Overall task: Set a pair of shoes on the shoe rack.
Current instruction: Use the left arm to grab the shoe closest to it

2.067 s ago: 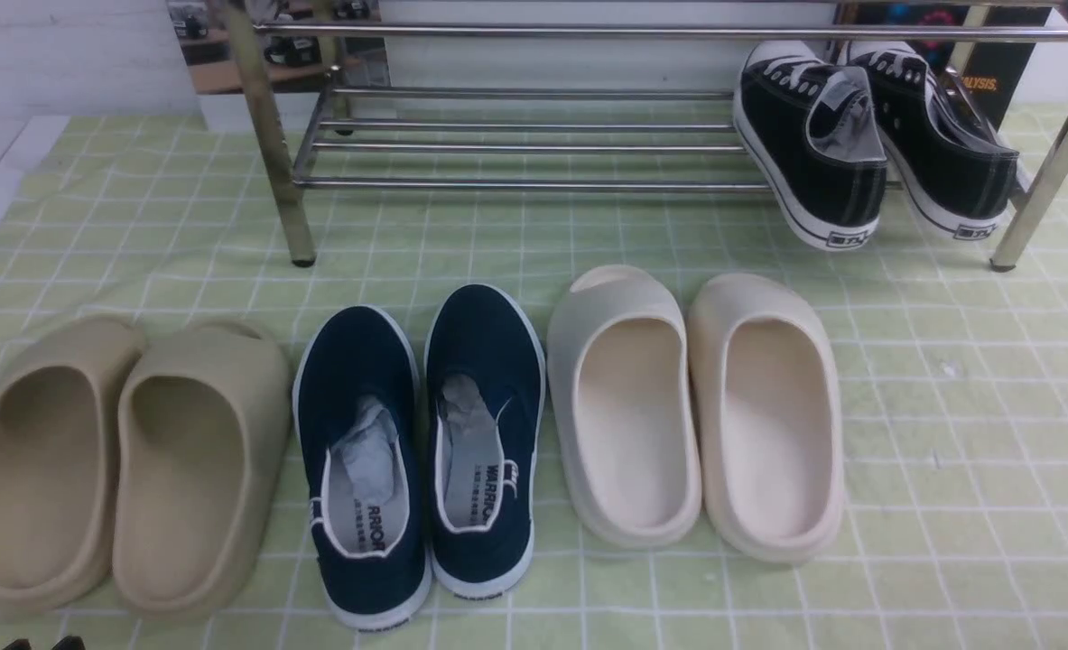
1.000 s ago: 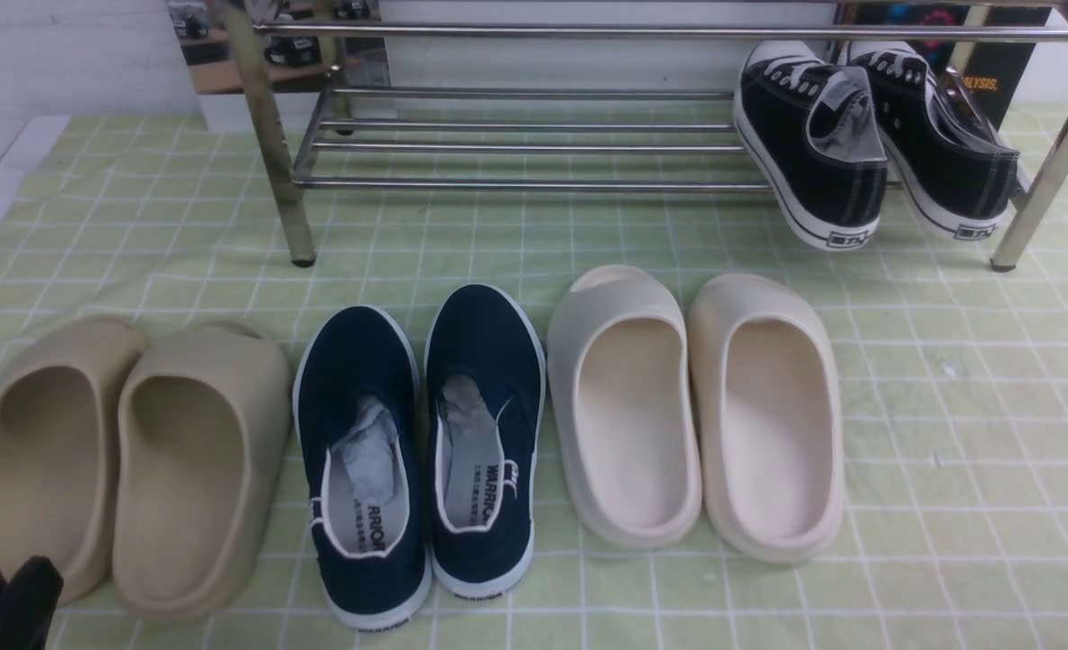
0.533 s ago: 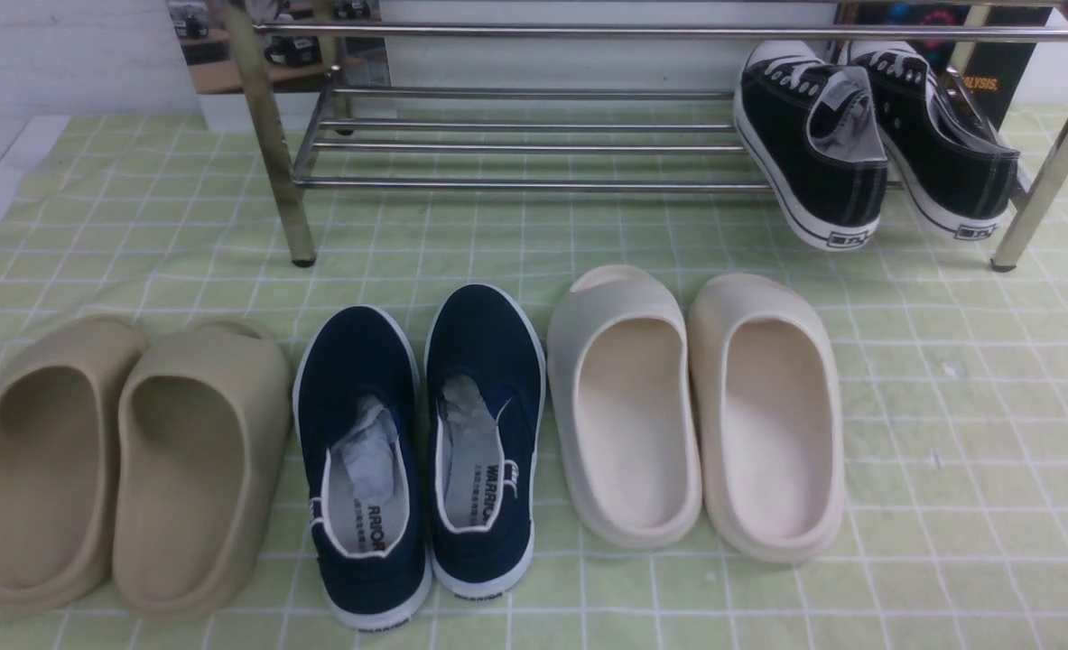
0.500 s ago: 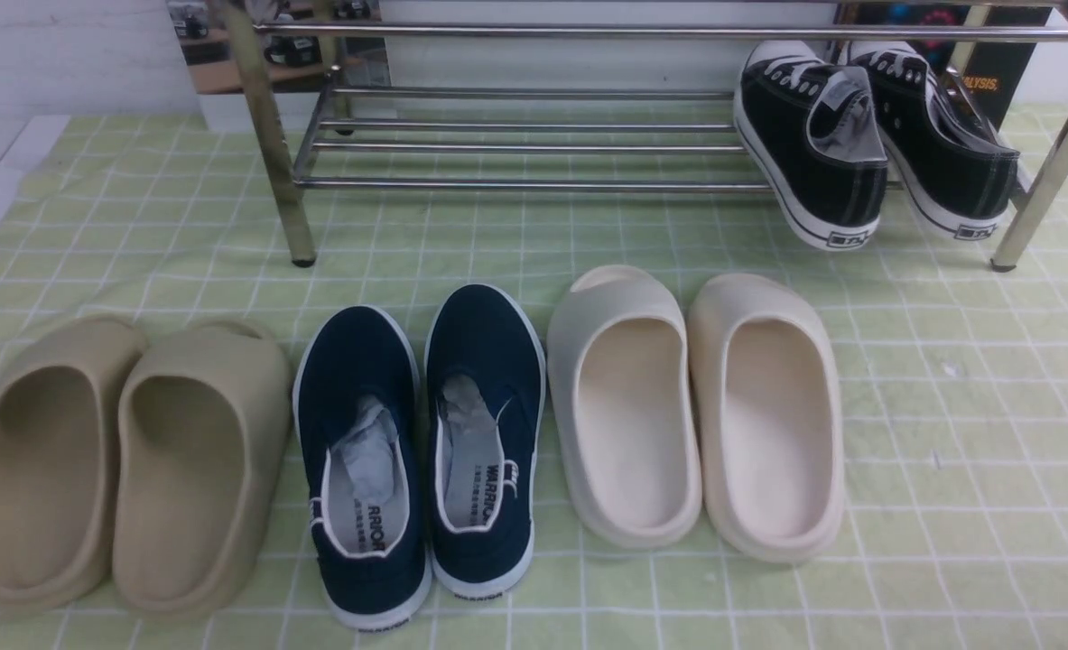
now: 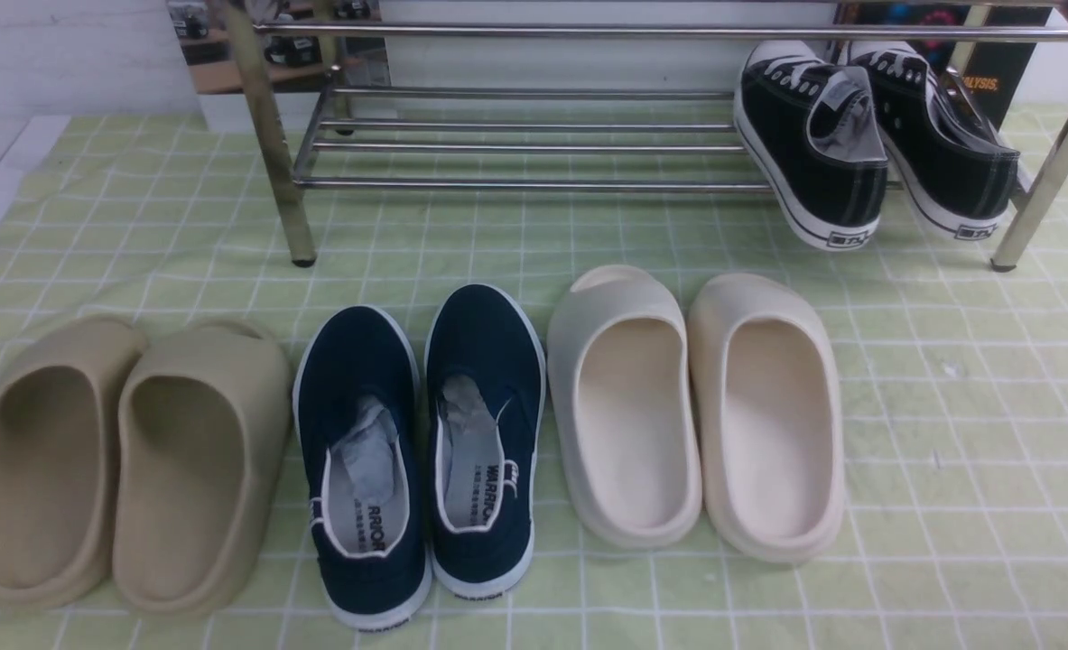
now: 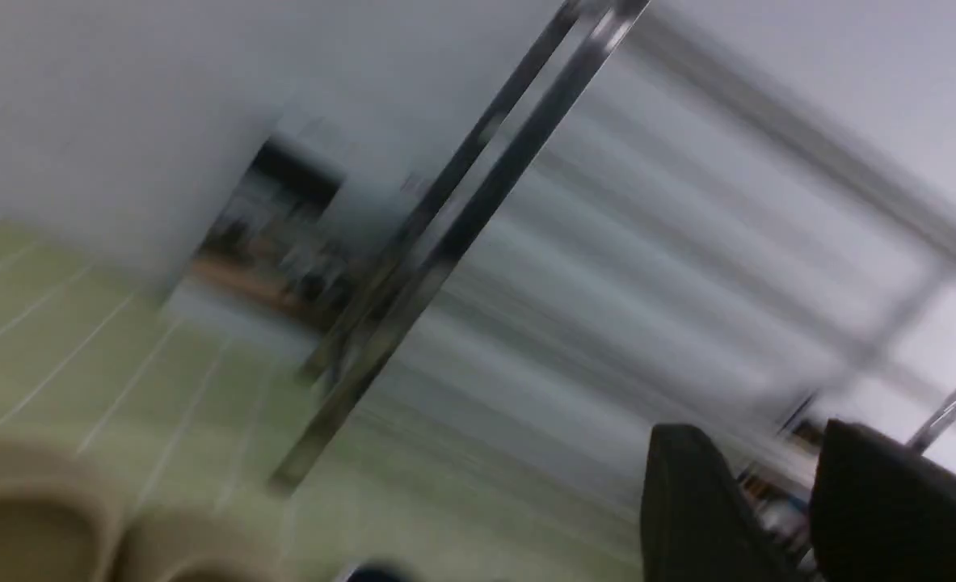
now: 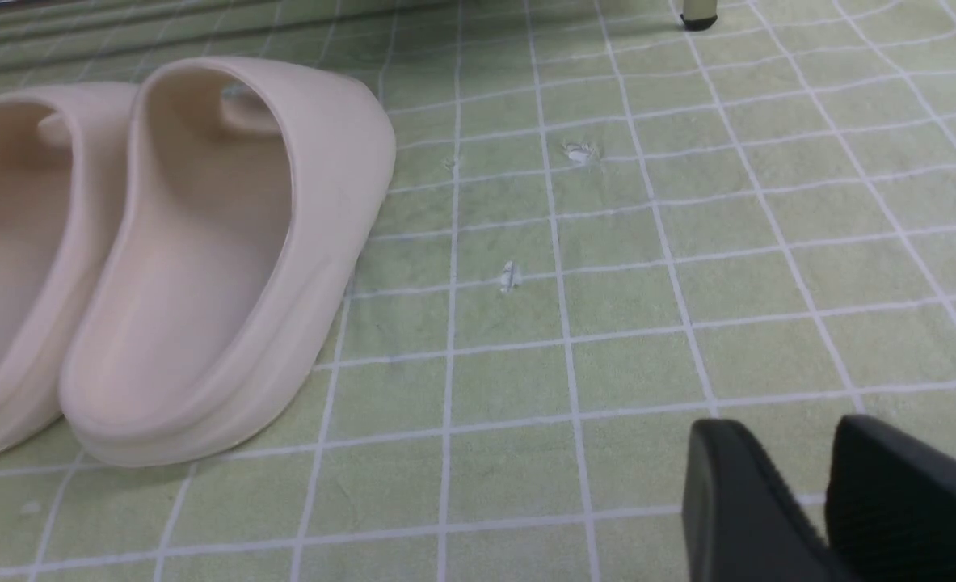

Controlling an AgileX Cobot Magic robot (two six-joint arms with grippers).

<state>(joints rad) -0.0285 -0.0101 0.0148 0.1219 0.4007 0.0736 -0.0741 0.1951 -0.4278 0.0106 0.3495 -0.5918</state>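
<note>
Although upright, navy sneakers [image 5: 484, 361] (both) outside the jaws

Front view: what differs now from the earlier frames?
The dark gripper fingertips that had come into the near left corner are gone. The navy sneakers, both foam slipper pairs, black sneakers and rack stayed put.

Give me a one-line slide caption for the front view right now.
Navy slip-ons between two pairs of foam slippers, before a chrome rack.
</note>
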